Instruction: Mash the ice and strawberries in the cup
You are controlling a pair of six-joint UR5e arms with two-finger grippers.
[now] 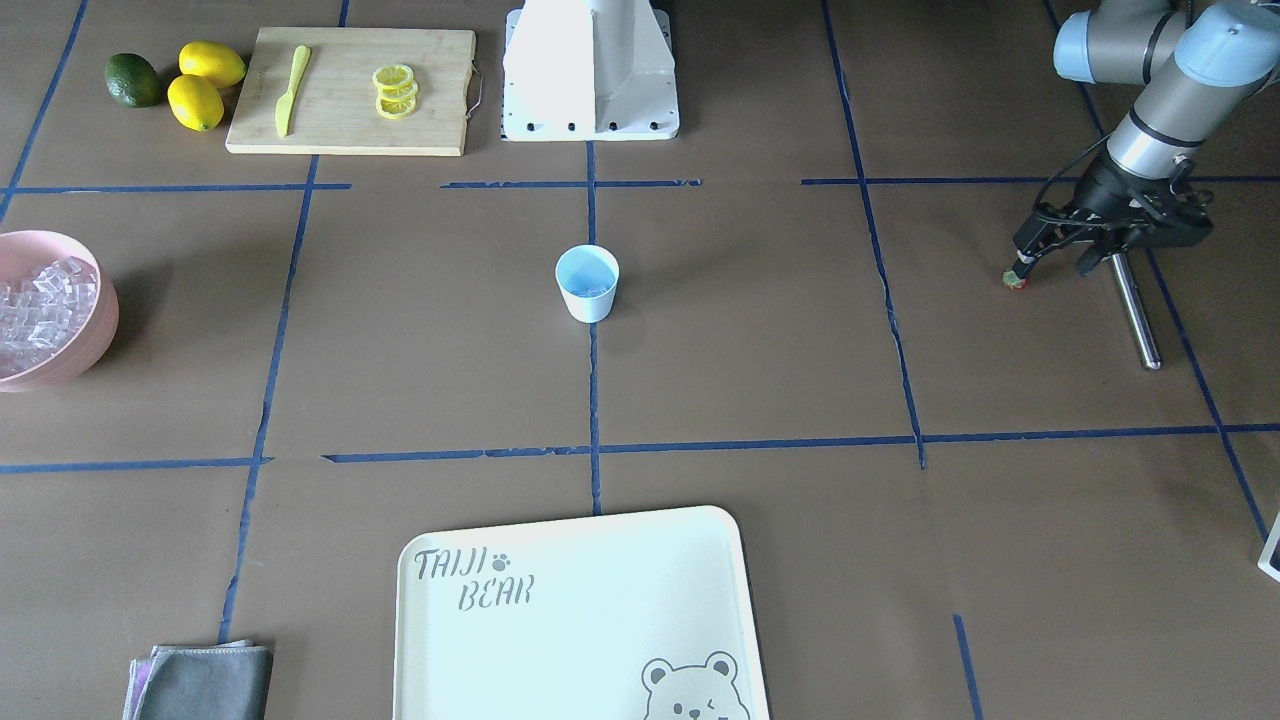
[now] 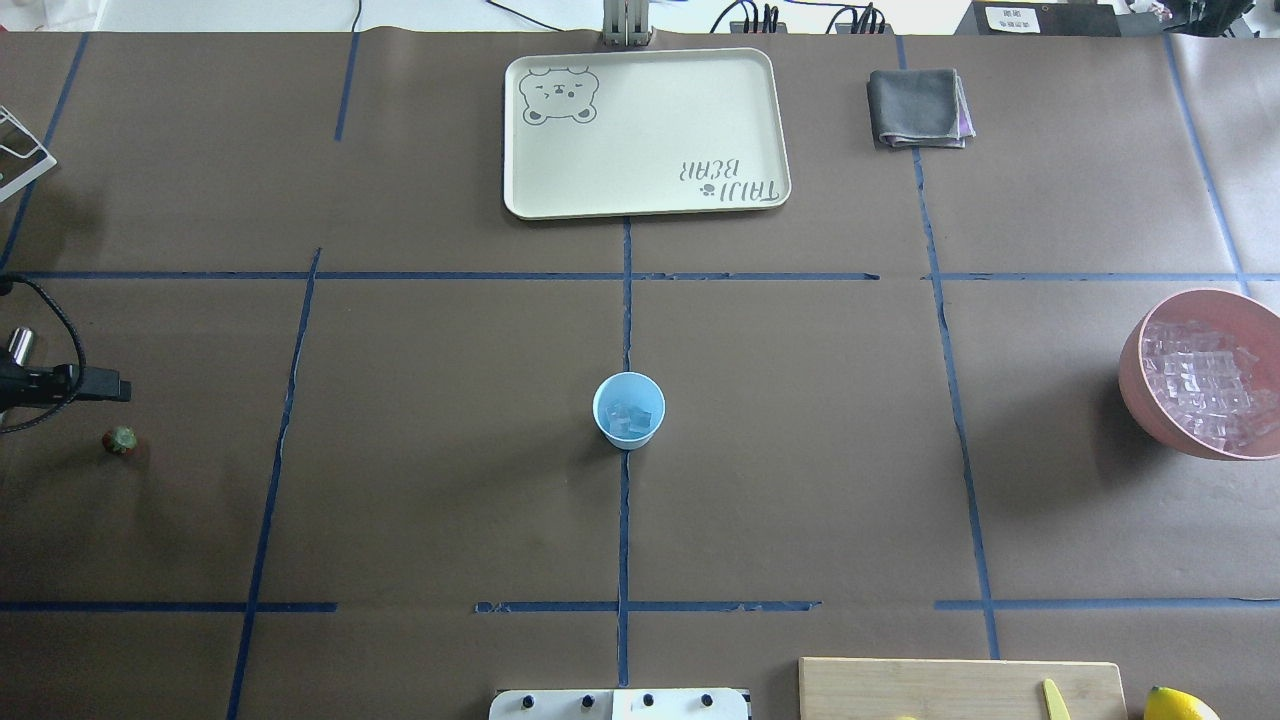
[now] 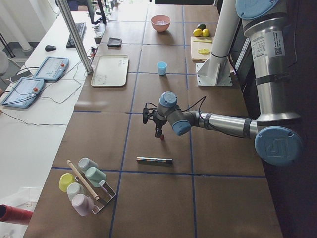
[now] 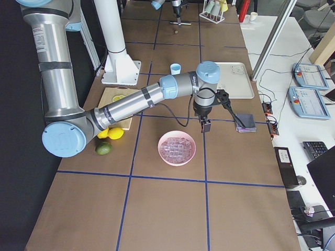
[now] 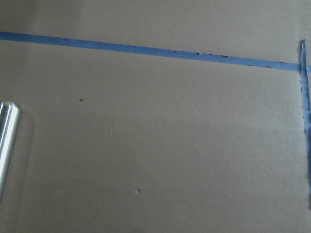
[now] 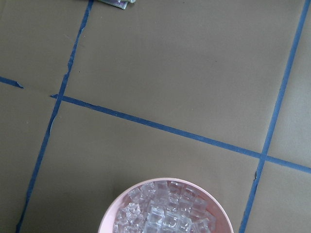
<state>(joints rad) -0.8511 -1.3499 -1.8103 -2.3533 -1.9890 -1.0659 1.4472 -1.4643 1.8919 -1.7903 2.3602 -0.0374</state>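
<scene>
The light-blue cup (image 2: 628,410) stands at the table's middle with a few ice cubes (image 2: 631,416) inside; it also shows in the front view (image 1: 588,285). The tiny red strawberry (image 1: 1015,280) lies on the table at the robot's far left, and shows in the overhead view (image 2: 121,440). My left gripper (image 1: 1055,268) is open just above it, one fingertip close to the strawberry. My right gripper (image 4: 204,124) hangs over the table just past the pink bowl; it is open.
A pink bowl (image 2: 1135,380) full of ice (image 2: 1200,385) sits at the robot's right. A metal rod (image 1: 1137,310) lies beside the left gripper. A cream tray (image 2: 650,205), a grey cloth (image 2: 918,107), and a cutting board (image 1: 350,140) with lemon slices lie around the edges.
</scene>
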